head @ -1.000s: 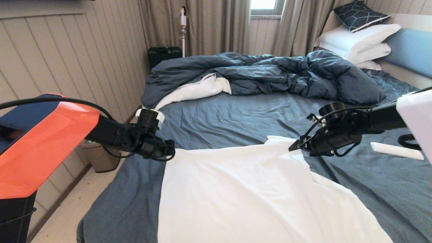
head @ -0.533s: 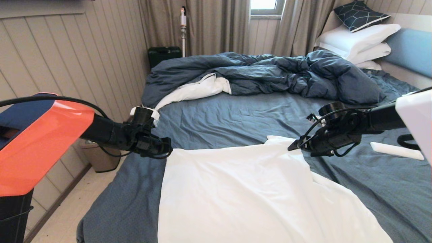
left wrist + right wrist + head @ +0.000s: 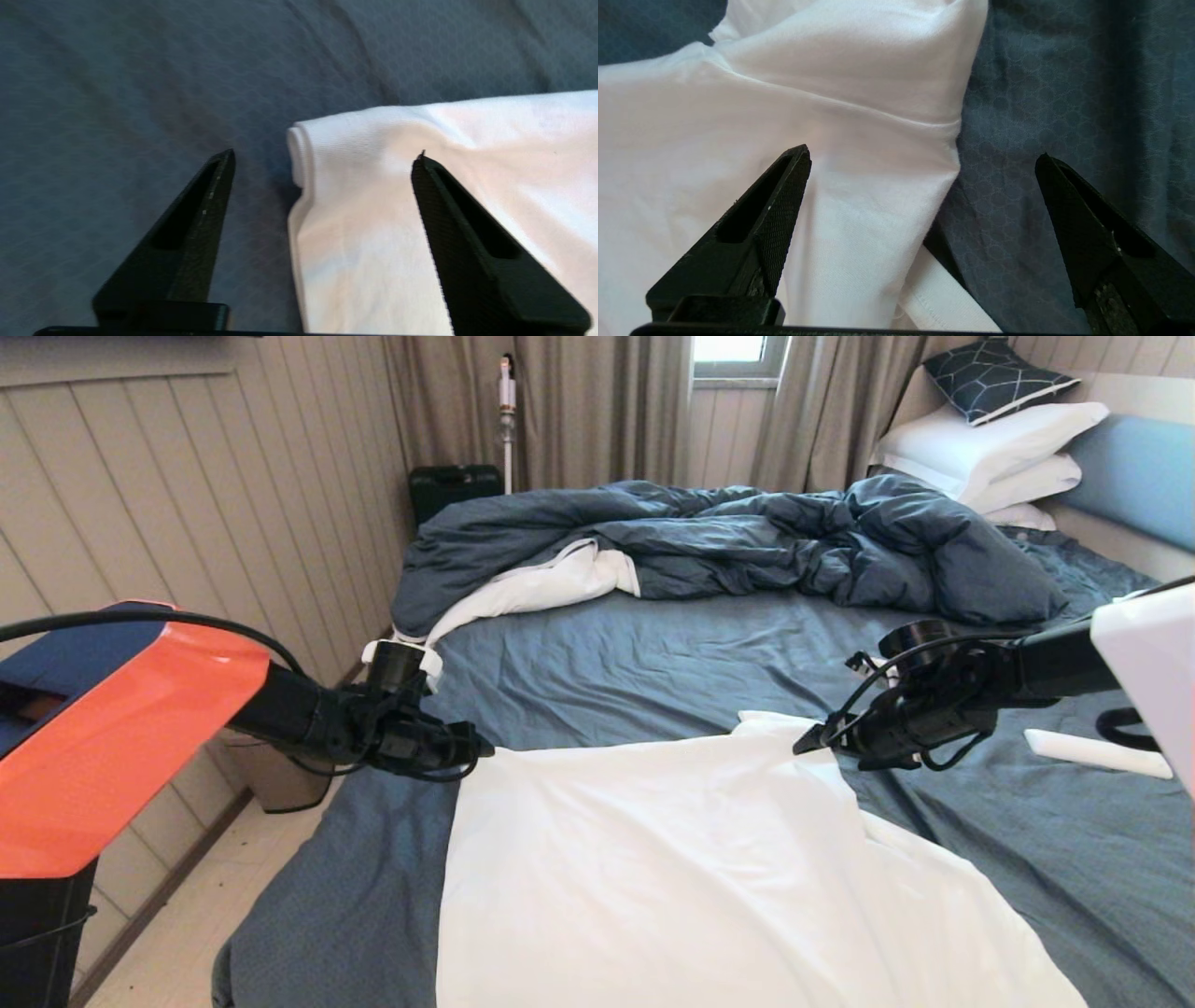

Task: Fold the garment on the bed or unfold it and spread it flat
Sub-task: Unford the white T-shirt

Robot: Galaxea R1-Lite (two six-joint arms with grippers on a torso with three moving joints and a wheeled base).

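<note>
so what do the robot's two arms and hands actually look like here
Left arm: glossy orange shell with a dark blue top, then a black forearm with a looping black cable, ending in the black left hand. Right arm: white shell, black forearm and black cables, ending in the black right hand. Each hand has two tapered, pointed black fingers with slotted sides and textured inner pads.

The head camera looked down across the bed; both wrist cameras hovered close over the garment's far corners, toward twelve o'clock.
</note>
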